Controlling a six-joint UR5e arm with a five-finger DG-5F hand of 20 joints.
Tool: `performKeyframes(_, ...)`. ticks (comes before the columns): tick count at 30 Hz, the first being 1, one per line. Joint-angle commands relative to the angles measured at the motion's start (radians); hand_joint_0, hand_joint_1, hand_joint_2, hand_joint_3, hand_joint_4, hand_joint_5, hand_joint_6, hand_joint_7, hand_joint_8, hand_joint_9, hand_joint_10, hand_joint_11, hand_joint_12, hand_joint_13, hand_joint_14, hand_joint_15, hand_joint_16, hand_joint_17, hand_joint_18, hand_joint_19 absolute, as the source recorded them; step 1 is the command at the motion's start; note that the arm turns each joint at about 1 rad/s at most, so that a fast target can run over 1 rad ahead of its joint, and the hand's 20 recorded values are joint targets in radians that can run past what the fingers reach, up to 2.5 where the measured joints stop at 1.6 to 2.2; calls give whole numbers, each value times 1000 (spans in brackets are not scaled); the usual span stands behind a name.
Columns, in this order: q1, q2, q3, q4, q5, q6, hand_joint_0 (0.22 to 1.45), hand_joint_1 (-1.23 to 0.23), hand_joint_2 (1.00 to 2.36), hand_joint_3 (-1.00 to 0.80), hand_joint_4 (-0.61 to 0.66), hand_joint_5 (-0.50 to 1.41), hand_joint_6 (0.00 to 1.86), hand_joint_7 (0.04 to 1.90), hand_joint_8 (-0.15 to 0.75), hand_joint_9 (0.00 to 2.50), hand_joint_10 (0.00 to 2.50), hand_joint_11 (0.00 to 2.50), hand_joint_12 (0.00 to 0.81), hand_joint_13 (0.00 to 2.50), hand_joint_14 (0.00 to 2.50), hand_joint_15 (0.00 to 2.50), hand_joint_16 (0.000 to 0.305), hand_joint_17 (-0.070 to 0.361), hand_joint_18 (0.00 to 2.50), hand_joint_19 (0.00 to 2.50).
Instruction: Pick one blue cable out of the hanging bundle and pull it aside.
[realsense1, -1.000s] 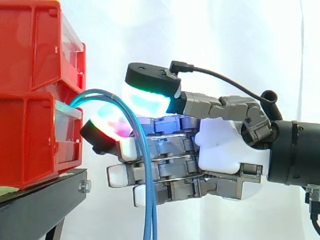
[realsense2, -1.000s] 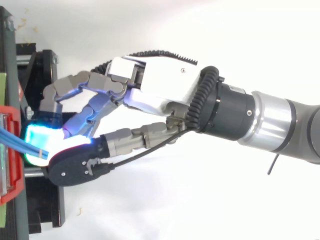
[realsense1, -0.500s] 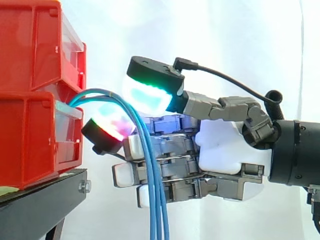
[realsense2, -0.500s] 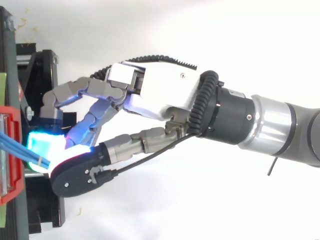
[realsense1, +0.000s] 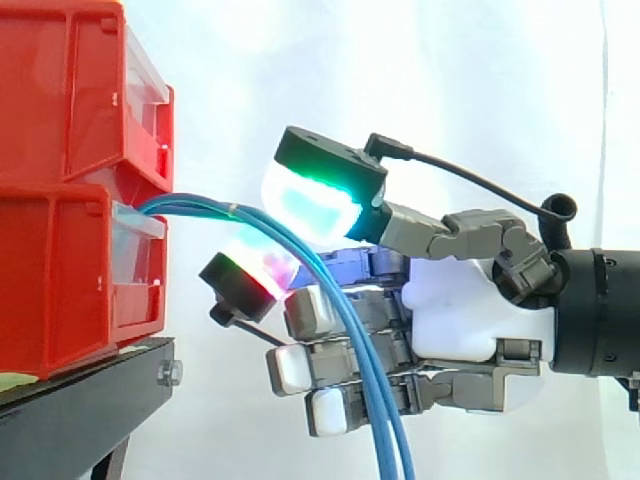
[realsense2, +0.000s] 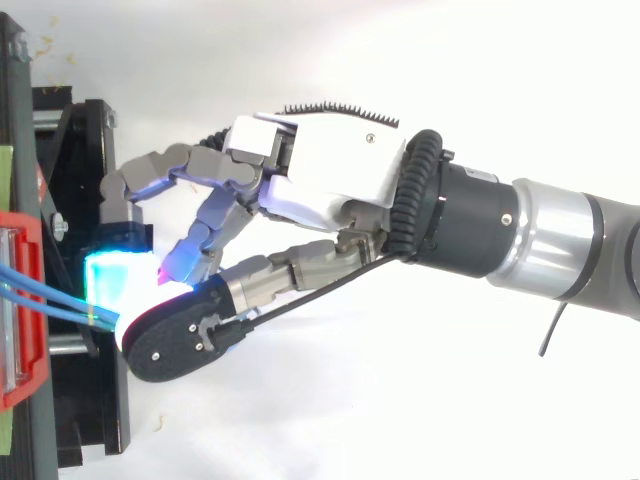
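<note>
- Hanging nearest in the side view, the blue cables (realsense1: 365, 355) are seen as several strands lying close together. They are led out of the front of the lower red bin (realsense1: 60, 280), arched over, and slanted down to the right across the front of the hand (realsense1: 470, 310).
- Just behind them, the hand is held level and reached toward the bins. Its thumb and one finger are curled toward each other, and the strands are passed between their glowing pads (realsense1: 315, 205).
- From above, the pads are seen closed on the strands, so the hand is judged to be gripping the cables, though a little space between the pads is shown from the side.
- The grasp is therefore judged done, and the slant of the strands away from the bin suggests that the pull aside is begun.
- No single strand is seen parted from the rest, so the picking of one cable is judged not yet achieved and the sideways pull not yet finished.
- Farther off, the lower red bin is stacked under the upper red bin (realsense1: 70, 90) on the black stand (realsense1: 90, 400), near the pads but well apart from the palm.
- Farthest of all, the white curtain (realsense1: 450, 80) is hung behind everything.
</note>
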Motion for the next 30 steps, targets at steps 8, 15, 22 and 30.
performKeyframes(8, -8, 24, 0, -66, -2, 3, 568, -804, 1000, -500, -102, -75, 906, 1237, 299, 1318, 20, 847, 303, 1126, 24, 704, 42, 95, 1018, 653)
performKeyframes(15, -12, 25, 0, -69, -2, 3, 675, -862, 1006, -426, -46, -106, 921, 1233, 312, 1275, 22, 862, 306, 1132, 24, 716, 43, 96, 1027, 654)
performKeyframes(22, -18, 25, 0, -69, -10, 3, 687, -835, 1015, -343, -29, -127, 944, 1204, 294, 1211, 20, 803, 306, 1104, 22, 697, 44, 99, 1014, 660)
performKeyframes(30, -18, 24, 0, -69, -10, 3, 574, -668, 1011, -355, 11, -123, 915, 1170, 291, 1183, 17, 720, 330, 1067, 23, 720, 48, 108, 974, 733)
